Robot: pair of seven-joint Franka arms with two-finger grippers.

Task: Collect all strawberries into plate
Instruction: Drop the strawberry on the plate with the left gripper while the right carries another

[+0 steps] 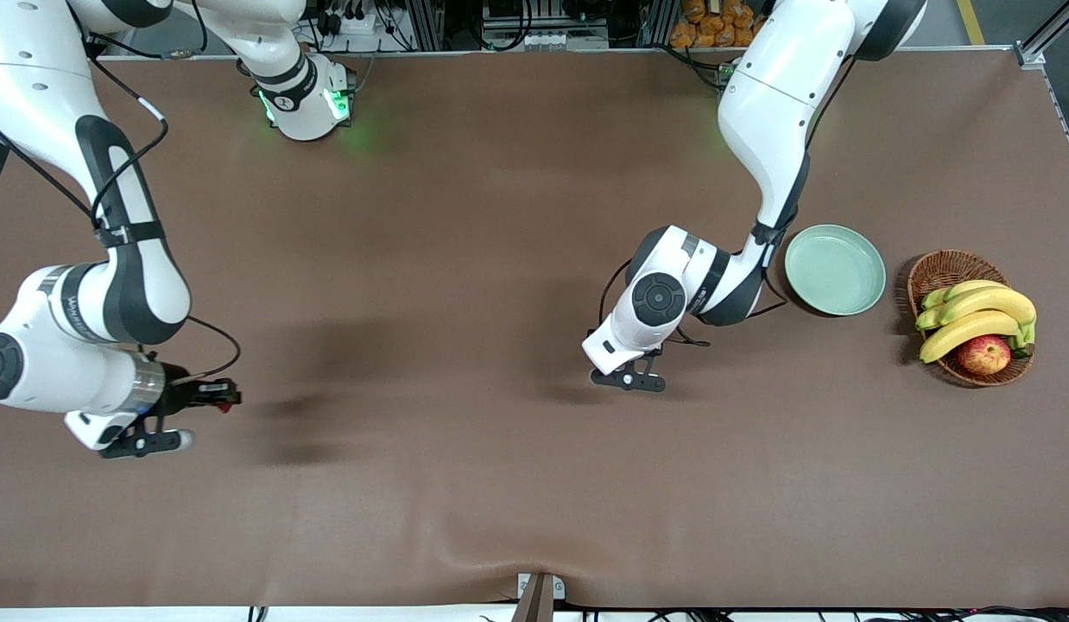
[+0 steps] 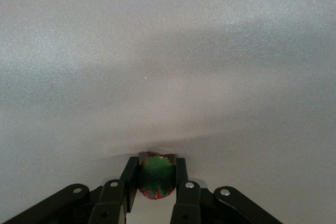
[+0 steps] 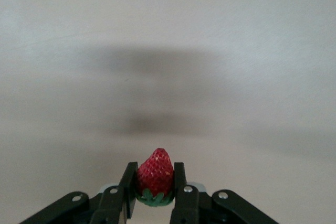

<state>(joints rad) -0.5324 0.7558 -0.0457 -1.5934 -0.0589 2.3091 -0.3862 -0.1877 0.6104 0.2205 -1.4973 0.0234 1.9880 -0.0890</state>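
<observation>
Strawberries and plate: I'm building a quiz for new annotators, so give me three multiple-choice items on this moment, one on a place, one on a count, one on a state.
1. Where does the plate lie?
A. beside the basket
B. in the basket
C. under the right pincer

2. How many strawberries are in the plate?
A. none
B. one
C. three

3. What is the left pincer doing?
A. standing open
B. shut on a strawberry
C. holding the apple

Key:
1 A, the front view shows them side by side.
2 A, the dish is bare.
3 B, the left wrist view shows a berry between its fingers.
</observation>
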